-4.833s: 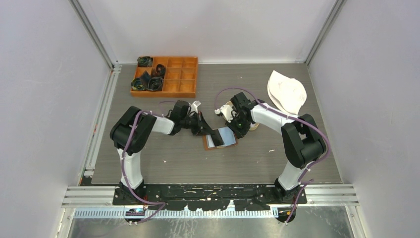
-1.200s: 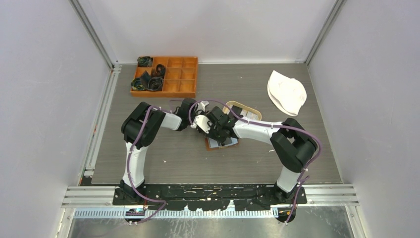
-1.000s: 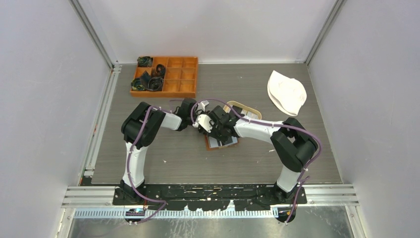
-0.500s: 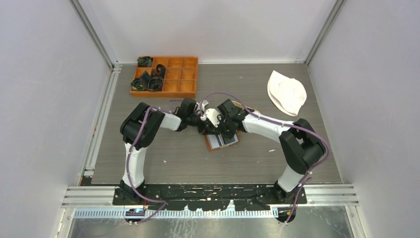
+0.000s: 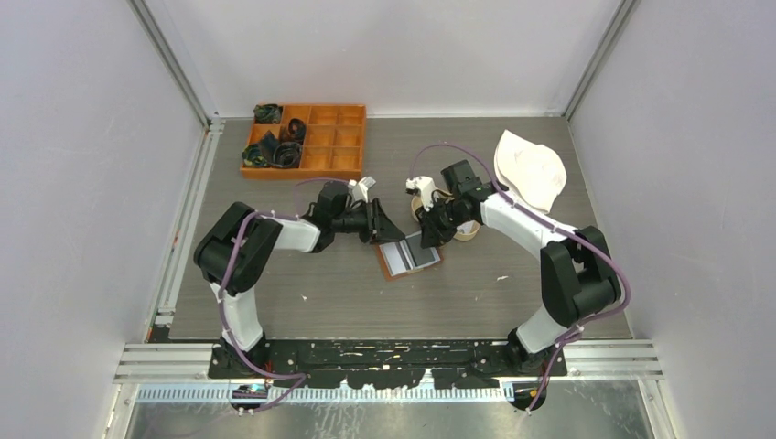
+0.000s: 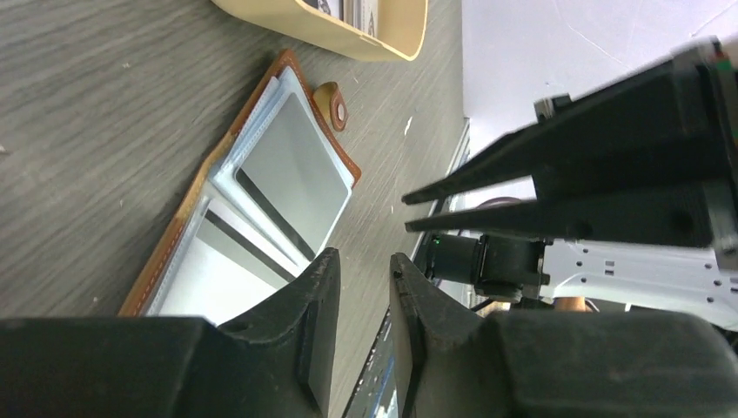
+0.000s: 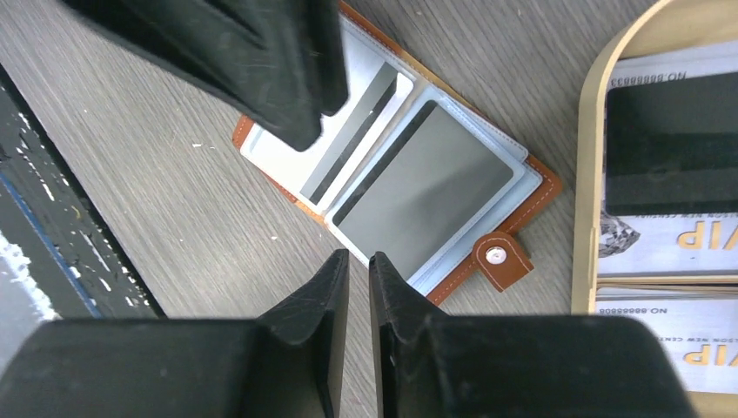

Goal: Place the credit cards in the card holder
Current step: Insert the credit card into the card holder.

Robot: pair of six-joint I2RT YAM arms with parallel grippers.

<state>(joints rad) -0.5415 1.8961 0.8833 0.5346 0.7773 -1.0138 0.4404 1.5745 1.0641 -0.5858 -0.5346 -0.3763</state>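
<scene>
The brown card holder (image 5: 408, 258) lies open and flat on the table between my two grippers. A grey card (image 7: 426, 174) sits in its right clear sleeve. A white card with a black stripe (image 7: 350, 138) sits in its left sleeve. Its snap tab (image 7: 502, 259) points toward the tray. More credit cards, one black (image 7: 672, 144), lie in the tan tray (image 7: 590, 174). My left gripper (image 6: 364, 272) hovers at the holder's left edge, slightly open and empty. My right gripper (image 7: 358, 261) hangs over the holder's back right part, jaws barely parted, holding nothing.
An orange compartment box (image 5: 307, 139) with dark items stands at the back left. A white cloth hat (image 5: 529, 169) lies at the back right. The tan tray (image 5: 468, 233) sits just right of the card holder, mostly under my right arm.
My right gripper has risen but stayed over the card holder, and its jaws have parted a little. The left gripper has risen.
</scene>
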